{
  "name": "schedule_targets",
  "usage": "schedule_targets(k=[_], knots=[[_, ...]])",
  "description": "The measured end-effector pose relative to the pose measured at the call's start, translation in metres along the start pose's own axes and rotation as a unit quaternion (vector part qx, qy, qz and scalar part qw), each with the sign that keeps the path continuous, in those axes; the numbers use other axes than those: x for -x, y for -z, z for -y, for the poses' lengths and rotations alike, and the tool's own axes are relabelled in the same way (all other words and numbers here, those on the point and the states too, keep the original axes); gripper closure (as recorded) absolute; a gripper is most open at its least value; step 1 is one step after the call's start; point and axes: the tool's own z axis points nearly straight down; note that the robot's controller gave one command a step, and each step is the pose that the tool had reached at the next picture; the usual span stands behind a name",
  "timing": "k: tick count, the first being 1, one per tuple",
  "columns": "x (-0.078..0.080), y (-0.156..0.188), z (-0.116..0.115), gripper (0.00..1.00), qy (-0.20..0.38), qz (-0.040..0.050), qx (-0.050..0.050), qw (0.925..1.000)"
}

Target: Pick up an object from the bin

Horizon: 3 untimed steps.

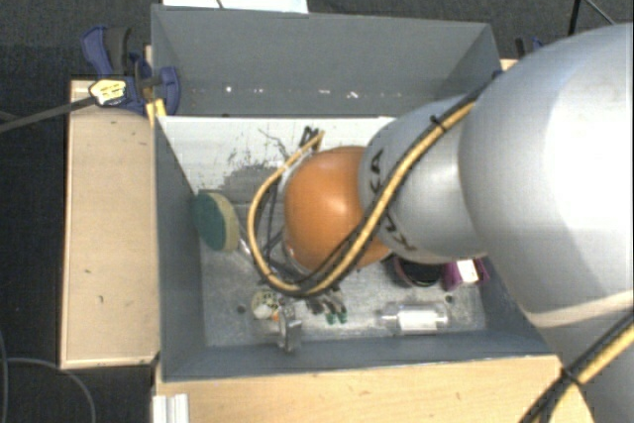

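Hand (285, 322) sits low on the bin (178, 243) floor by the near wall; apart or together, cannot tell. Nothing seen held, so the pick is not yet done.

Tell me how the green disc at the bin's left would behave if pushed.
The green disc seems to stand on edge, so a push would probably tip or roll it. Its thick cream rim looks foam-like, so it is likely light and somewhat squashy.
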Motion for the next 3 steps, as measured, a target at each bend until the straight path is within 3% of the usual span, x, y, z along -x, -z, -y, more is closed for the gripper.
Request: schedule_targets(k=[1, 2, 3], knots=[[0.001, 0.002, 0.002, 1.0, -0.005, 0.0008, 0.0, 1.0], [-0.001, 0.116, -0.016, 1.0, 0.007, 0.0035, 0.0, 1.0], [0.024, 0.195, -0.01, 1.0, 0.003, 0.0053, 0.0, 1.0]])
